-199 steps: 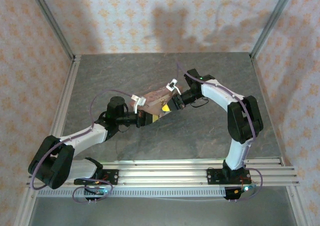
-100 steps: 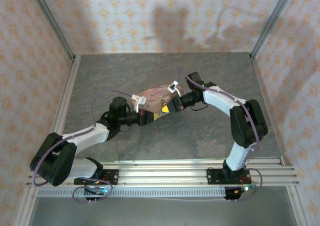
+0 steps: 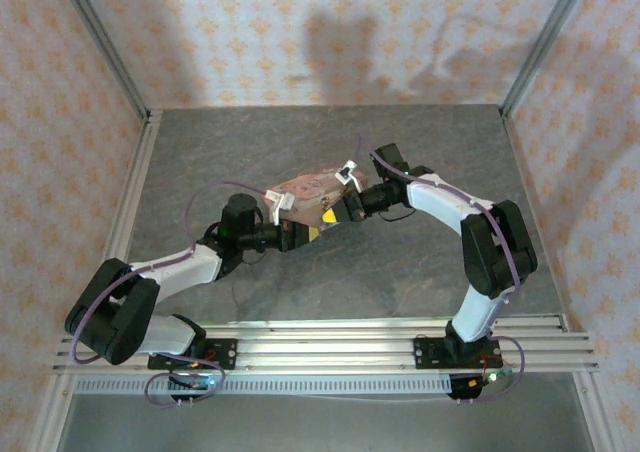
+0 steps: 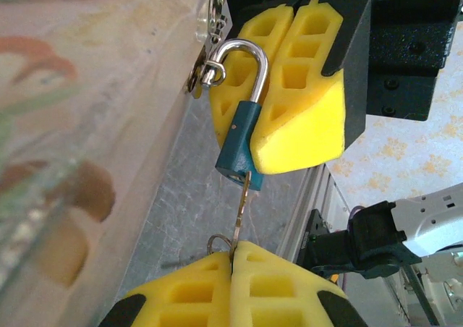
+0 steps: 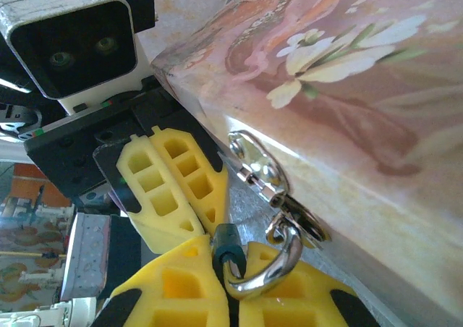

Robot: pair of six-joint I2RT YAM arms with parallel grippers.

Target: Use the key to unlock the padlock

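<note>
The small teal padlock hangs by its silvery shackle from the hasp ring on the pink floral tin. My right gripper is shut on the padlock, its yellow fingers pressing both sides of the body. The thin brownish key has its tip in the bottom of the padlock. My left gripper is shut on the key's head, where a small ring pokes out. In the top view both grippers, left and right, meet at the tin's front edge.
The pink tin sits mid-table on the grey stone-patterned surface, with its hasp plate facing the grippers. Aluminium rails run along the near edge. Patterned walls enclose the left, back and right sides.
The right arm's elbow has moved slightly outward and its gripper shifted slightly along the tin's edge. The left wrist has edged a little forward. Both grips are unchanged.
</note>
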